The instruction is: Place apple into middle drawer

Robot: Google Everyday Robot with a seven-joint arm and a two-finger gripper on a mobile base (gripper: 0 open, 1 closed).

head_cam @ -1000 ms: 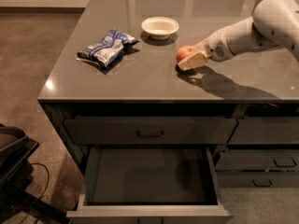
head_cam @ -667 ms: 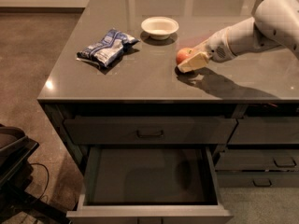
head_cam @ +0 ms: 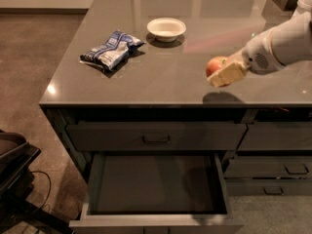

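Observation:
My gripper [head_cam: 220,72] comes in from the right and is shut on the red-orange apple [head_cam: 213,65]. It holds the apple lifted above the grey countertop [head_cam: 161,77], near the front edge, and a shadow lies on the counter beneath it. The middle drawer [head_cam: 156,186] is pulled open below the counter's left part, its flat dark bottom bare. The apple is up and to the right of the drawer's opening.
A white bowl [head_cam: 166,28] and a blue snack bag [head_cam: 111,50] lie on the counter at the back left. A closed drawer with a black bar handle [head_cam: 156,139] sits above the open one. Narrower drawers [head_cam: 275,172] are at right. A dark chair [head_cam: 14,165] stands at the left.
The gripper has lifted the apple off the counter and carried it toward the front edge and to the right. The drawer stays open.

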